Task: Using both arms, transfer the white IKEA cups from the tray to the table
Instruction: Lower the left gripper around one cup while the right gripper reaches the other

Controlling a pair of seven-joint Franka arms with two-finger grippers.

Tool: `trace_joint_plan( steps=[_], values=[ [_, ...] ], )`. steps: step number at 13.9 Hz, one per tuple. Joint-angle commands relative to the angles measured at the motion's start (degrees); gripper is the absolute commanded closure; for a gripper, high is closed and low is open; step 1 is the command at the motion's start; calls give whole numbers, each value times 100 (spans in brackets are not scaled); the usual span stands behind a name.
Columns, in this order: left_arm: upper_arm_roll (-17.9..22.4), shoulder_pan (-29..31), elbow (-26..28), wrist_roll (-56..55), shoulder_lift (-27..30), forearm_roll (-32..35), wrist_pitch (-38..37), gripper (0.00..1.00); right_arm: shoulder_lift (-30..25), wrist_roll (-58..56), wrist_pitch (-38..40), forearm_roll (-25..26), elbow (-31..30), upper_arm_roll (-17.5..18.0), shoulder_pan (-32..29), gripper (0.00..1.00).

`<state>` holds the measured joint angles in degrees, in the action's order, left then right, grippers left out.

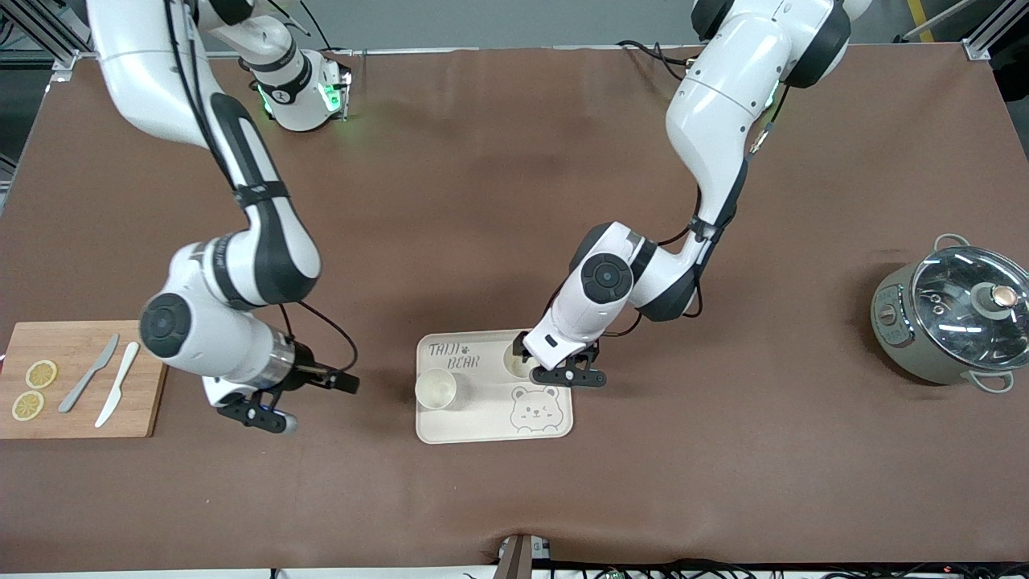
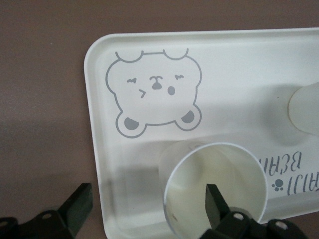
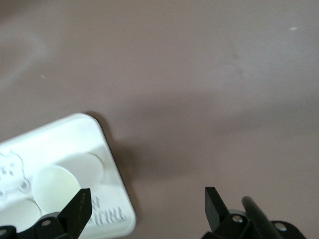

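Two white IKEA cups stand on one bear tray; left end effector straddles one, released; right end effector released.

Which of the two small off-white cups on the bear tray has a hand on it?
The small off-white cup farther from the front camera: one finger of the open left hand sits inside its rim. The nearer off-white cup stands free.

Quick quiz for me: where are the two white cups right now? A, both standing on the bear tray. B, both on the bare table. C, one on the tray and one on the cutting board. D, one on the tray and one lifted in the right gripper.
A: both white cups stand on the bear tray, with the open left gripper straddling one cup's wall and the open right gripper empty over the bare table.
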<state>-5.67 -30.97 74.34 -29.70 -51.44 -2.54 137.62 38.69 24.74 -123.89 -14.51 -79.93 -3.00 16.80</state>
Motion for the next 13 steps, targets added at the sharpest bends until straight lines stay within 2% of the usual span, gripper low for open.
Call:
trace_joint_plan(
  steps=[1, 2, 5, 7, 13],
  values=[
    [48, -93, -60, -122, 2, -150, 10, 35, 445, 372, -336, -105, 382, -52, 253, 0],
    [48, -103, -60, -358, 19, -150, 2, 99, 551, 521, -389, -105, 478, -52, 332, 0],
    [48, -76, -34, -352, 37, -98, 2, 100, 885, 830, -451, -70, 768, -61, 587, 0],
    [48, -50, -25, -352, 55, -98, -16, 100, 999, 935, -732, -43, 769, -70, 710, 0],
    [48, 3, -25, -369, 125, -106, -138, 100, 1149, 953, -873, 281, 699, -78, 956, 0]
  ],
)
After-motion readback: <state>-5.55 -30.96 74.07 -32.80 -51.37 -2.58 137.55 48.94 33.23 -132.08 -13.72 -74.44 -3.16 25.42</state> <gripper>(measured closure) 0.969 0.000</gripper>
